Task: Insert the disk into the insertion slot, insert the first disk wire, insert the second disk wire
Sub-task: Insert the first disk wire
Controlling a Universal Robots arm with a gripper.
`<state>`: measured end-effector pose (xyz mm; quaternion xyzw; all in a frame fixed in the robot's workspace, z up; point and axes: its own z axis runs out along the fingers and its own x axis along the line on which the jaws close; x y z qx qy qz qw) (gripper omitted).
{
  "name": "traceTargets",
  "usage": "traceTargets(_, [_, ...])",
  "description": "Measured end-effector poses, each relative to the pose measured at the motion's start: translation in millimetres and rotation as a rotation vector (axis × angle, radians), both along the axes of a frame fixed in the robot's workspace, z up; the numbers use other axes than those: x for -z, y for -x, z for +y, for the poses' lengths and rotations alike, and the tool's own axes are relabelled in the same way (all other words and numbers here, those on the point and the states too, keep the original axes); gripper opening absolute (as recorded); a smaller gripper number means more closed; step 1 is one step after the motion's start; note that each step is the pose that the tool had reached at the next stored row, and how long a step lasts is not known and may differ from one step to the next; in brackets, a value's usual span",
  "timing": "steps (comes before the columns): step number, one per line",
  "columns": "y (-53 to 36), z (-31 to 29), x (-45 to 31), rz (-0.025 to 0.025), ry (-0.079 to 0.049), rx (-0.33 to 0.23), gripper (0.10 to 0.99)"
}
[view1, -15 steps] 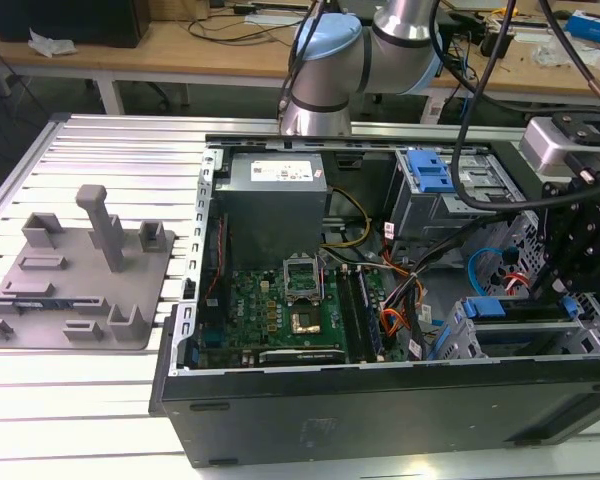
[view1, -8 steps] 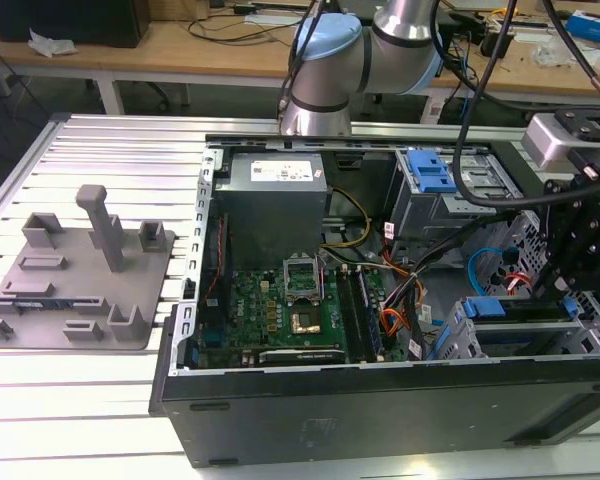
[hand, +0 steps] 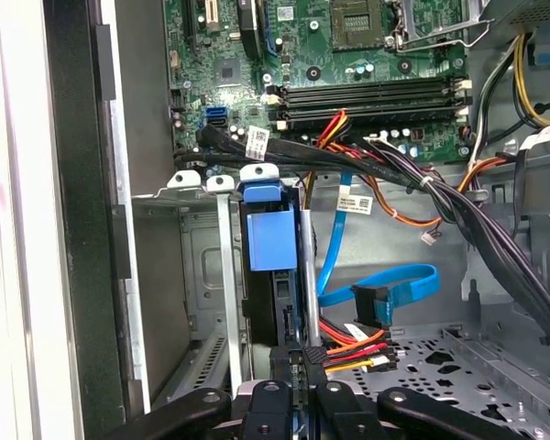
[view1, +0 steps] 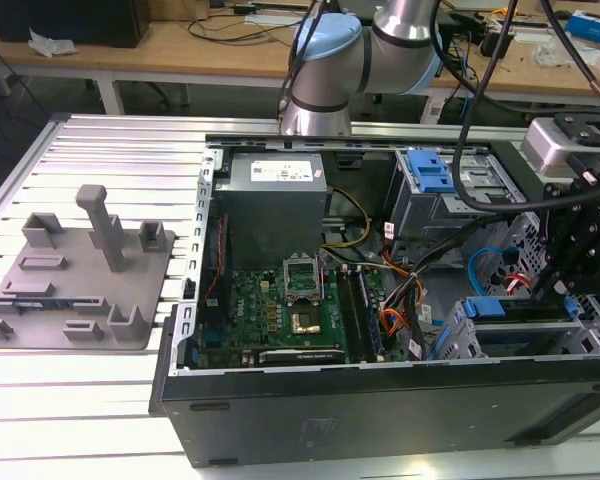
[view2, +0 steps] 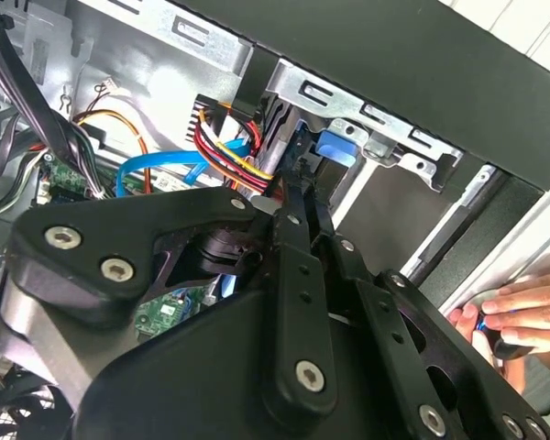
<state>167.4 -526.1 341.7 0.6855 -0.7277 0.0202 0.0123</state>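
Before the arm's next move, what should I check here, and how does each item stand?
1. Disk standing inside the insertion slot: ok.
2. Disk fully seated: cannot tell.
3. Blue cable plugged into the disk: not ok, its end hangs loose.
4. Red-yellow wire plug connected: cannot tell.
5. Person's hand away from the computer case: not ok, close beside it.
6. Gripper at the disk's end: ok.

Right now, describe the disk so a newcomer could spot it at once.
Find the open black computer case on the metal table. Inside, next to the green circuit board, a grey metal cage holds the disk. Its broad blue plastic frame sets it apart from the thin blue cable beside it.
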Motion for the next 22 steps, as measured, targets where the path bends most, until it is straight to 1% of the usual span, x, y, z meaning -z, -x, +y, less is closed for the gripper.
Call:
traceTargets(5, [0.0, -0.1, 0.6, 0.0, 0.0, 0.0, 0.165])
traceTargets(11, [0.0, -3.1, 0.7, 0.0, 0.0, 0.0, 0.165])
traceTargets(14, [0.0, -3.6, 0.7, 0.0, 0.0, 0.0, 0.165])
traceTargets(15, [0.0, -3.7, -0.3, 0.0001, -0.001, 0.0, 0.165])
traceTargets(17, [0.1, -3.2, -11.0, 0.0, -0.001, 0.0, 0.165])
traceTargets(18, [0.1, -3.0, -13.6, 0.0, 0.0, 0.0, 0.165])
traceTargets(21, [0.0, -1.9, -13.9, 0.0, 0.0, 0.0, 0.165])
traceTargets(22, [0.0, 0.3, -13.6, -0.0002, 0.0, 0.0, 0.165])
